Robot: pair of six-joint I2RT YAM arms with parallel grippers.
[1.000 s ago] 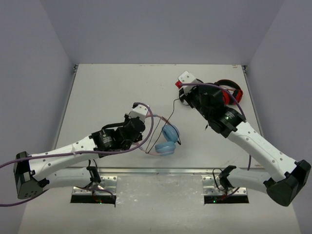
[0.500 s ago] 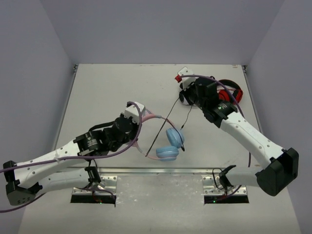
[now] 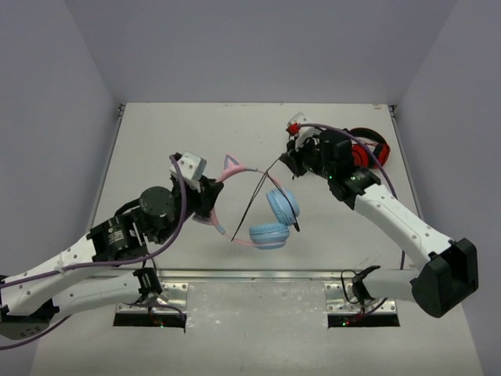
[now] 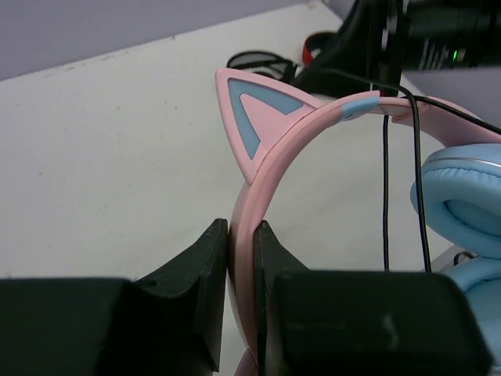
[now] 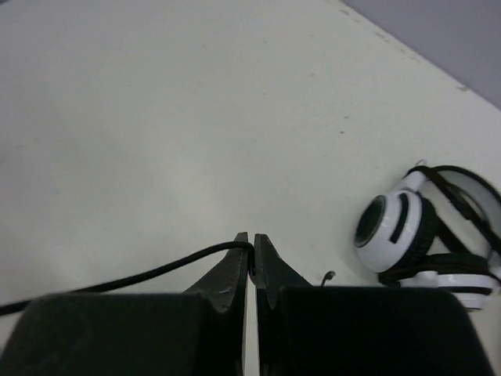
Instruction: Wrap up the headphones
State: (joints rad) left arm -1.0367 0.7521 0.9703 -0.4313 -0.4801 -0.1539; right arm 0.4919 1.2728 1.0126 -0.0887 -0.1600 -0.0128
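Left wrist view: clamping the pink band of the headphones [image 4: 290, 129] in the closed left end effector [image 4: 241, 235] just below a cat ear, holding them apparently off the surface [image 3: 156, 141], midway between the arms, likely to leave room for winding. Right wrist view: pinching the black cable [image 5: 196, 253] in the shut right end effector [image 5: 250, 244], holding it taut across the band, probably to lay a turn without slack.
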